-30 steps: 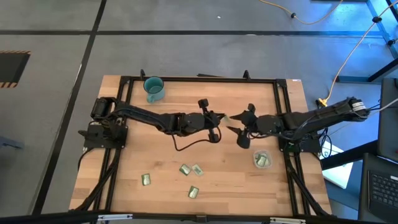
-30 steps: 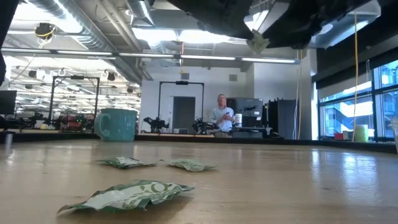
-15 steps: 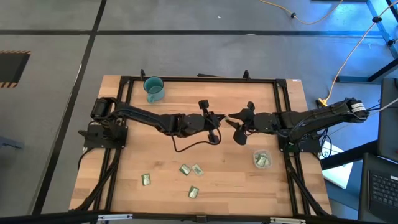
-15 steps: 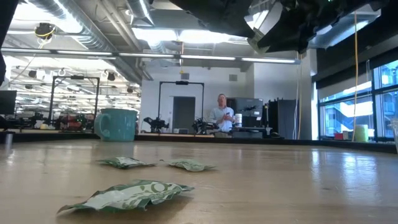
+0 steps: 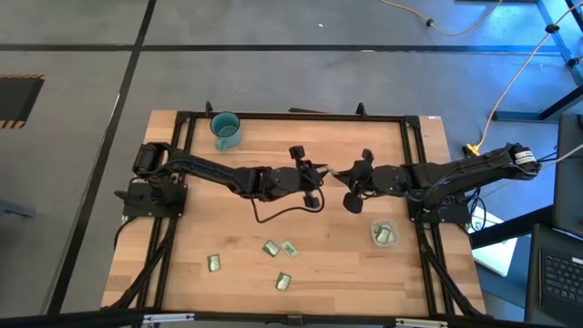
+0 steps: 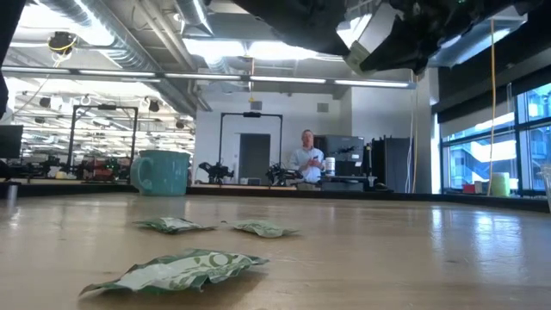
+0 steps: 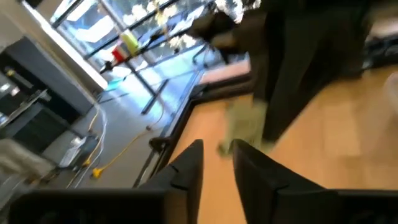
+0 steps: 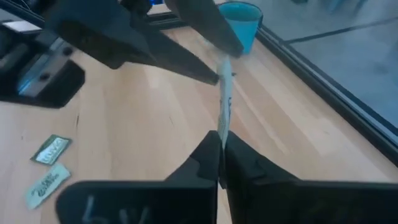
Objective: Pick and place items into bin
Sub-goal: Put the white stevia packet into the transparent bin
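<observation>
Mid-surface, the right pincer has closed in and now pinches the packet; the left pincer has let go, fingers narrowly parted. Bin next.

Two dark arms meeting mid-table, left gripper and right gripper nearly touching, four packets below.

I log four packets on the table's near edge, left of the bin. The mug stands at the far-left corner. Both grippers meet mid-table.
</observation>
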Controlling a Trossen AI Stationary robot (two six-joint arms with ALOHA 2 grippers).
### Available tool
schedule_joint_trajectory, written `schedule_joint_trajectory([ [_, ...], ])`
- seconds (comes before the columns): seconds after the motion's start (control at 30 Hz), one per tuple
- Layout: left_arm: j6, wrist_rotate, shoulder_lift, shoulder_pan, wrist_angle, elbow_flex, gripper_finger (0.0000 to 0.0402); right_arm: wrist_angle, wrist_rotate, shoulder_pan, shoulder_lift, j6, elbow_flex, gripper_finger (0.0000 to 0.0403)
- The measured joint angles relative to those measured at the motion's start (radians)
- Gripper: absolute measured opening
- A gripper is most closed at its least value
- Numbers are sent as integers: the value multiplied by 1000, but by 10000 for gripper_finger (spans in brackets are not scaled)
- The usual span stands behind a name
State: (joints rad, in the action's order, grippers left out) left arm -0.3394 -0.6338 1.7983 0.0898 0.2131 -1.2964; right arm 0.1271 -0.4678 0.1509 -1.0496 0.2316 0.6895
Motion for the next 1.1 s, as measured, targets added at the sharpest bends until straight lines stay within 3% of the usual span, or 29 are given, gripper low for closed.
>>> schedule_joint_trajectory([
  [0.13, 55, -27, -8, -3, -132, 1, 113, 99, 51, 5, 71, 65, 0, 5],
  [0.2, 108, 17, -9, -9, -230, 1, 122, 173, 115, 5, 122, 133, 0, 6],
  [0.47, 265, 415, -9, -38, -547, 1, 121, 625, 566, 25, 240, 470, 2, 4],
  [0.63, 271, 552, -8, -38, -582, 1, 110, 902, 700, 97, 240, 622, 1, 6],
  [0.77, 271, 554, -8, -37, -581, 1, 103, 939, 761, 146, 238, 699, 1, 7],
  [0.9, 269, 551, -8, -37, -581, 1, 99, 921, 754, 176, 238, 755, -3, 7],
  [1.1, 274, 550, -8, -40, -584, 1, 98, 740, 787, 225, 238, 819, -81, 8],
])
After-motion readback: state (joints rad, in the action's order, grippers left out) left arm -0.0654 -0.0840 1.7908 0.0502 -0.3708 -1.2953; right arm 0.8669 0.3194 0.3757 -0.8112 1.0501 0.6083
